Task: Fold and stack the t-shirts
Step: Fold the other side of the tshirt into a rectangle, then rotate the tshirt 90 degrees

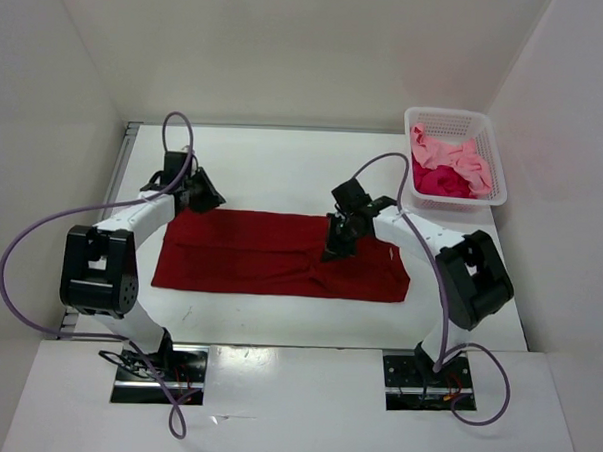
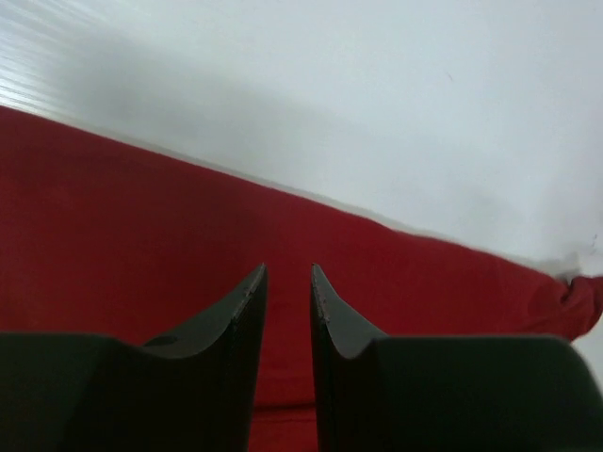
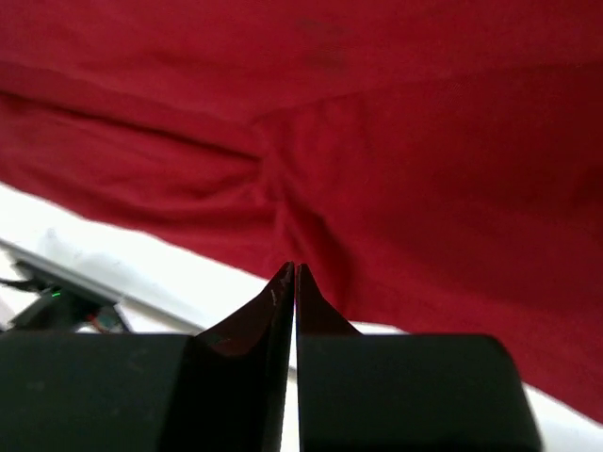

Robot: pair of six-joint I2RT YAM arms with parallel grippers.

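A dark red t-shirt (image 1: 270, 255) lies flat on the white table as a long folded band. My left gripper (image 1: 205, 200) hovers at the shirt's far left corner. In the left wrist view its jaws (image 2: 288, 273) stand a little apart, with only the red cloth (image 2: 141, 235) showing below them. My right gripper (image 1: 335, 252) is over the right half of the shirt. Its jaws (image 3: 295, 270) are shut tip to tip above the cloth, about midway between its near and far edges, with nothing seen between them. A light pink t-shirt (image 1: 450, 154) and a crimson-magenta t-shirt (image 1: 444, 182) lie crumpled in the basket.
A white mesh basket (image 1: 448, 114) stands at the back right corner of the table, against the right wall. White walls close in the table on the left, back and right. Purple cables loop off both arms.
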